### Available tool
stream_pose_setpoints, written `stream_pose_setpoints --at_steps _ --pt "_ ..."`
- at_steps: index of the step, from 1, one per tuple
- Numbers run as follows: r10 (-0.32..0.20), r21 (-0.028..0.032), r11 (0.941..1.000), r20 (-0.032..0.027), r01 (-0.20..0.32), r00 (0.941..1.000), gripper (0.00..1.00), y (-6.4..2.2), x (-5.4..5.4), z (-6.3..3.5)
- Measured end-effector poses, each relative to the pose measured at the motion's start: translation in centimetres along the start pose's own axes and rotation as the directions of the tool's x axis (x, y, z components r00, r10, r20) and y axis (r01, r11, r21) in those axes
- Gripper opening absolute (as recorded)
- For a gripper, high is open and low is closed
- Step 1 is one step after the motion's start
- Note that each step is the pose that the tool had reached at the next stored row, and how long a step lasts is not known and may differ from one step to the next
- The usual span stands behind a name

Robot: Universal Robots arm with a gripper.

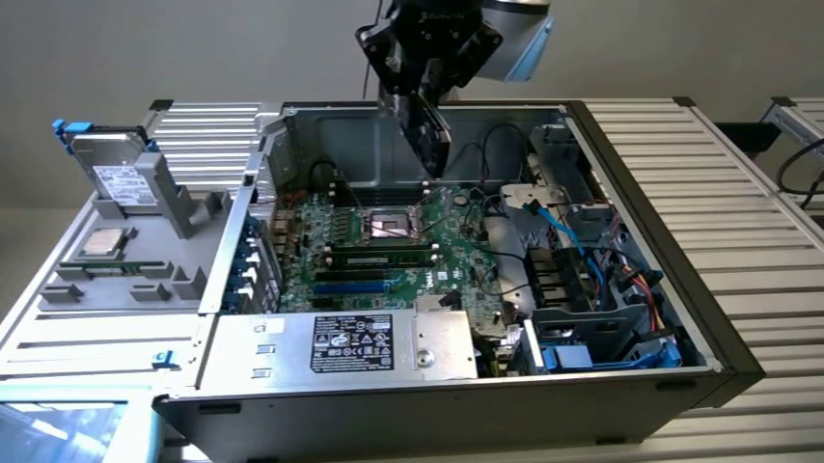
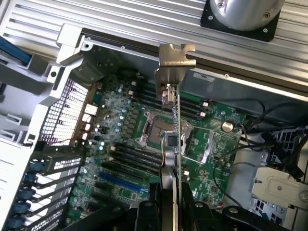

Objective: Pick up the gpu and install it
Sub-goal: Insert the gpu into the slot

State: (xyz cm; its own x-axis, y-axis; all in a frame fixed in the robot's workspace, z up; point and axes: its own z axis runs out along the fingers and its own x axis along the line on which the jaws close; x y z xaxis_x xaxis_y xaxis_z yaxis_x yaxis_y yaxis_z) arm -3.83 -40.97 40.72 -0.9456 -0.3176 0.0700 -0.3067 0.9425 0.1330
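The gpu (image 1: 429, 143) hangs upright on its edge above the open computer case, a thin dark card held from the top. My gripper (image 1: 423, 95) is shut on it, over the rear middle of the green motherboard (image 1: 386, 253). In the wrist view the gpu (image 2: 175, 137) shows edge-on, its silver end bracket (image 2: 176, 58) pointing toward the case wall, with my gripper (image 2: 171, 204) clamped on either side. The card floats above the CPU socket (image 2: 156, 126) and touches no part of the board. Blue and black expansion slots (image 2: 120, 182) lie beside the slotted rear panel.
The power supply (image 1: 354, 343) sits at the case's near edge. A drive cage with blue and black cables (image 1: 580, 289) fills the exterior view's right. On the exterior view's left, a grey tray (image 1: 129, 280) holds a hard drive (image 1: 119, 178) and a processor (image 1: 103, 244).
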Motion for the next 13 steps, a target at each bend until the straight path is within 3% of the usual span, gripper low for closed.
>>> stream_pose_setpoints --at_steps 3,7,13 --pt "-0.054 0.0041 0.9986 -0.0056 0.054 0.9985 0.28 0.00 0.00 0.01" --pt "-0.127 0.0105 0.9918 -0.0110 0.127 0.9918 0.28 0.00 -0.01 0.02" --pt "-0.234 0.0192 0.9720 -0.0198 0.234 0.9721 0.28 -0.01 0.00 0.03"
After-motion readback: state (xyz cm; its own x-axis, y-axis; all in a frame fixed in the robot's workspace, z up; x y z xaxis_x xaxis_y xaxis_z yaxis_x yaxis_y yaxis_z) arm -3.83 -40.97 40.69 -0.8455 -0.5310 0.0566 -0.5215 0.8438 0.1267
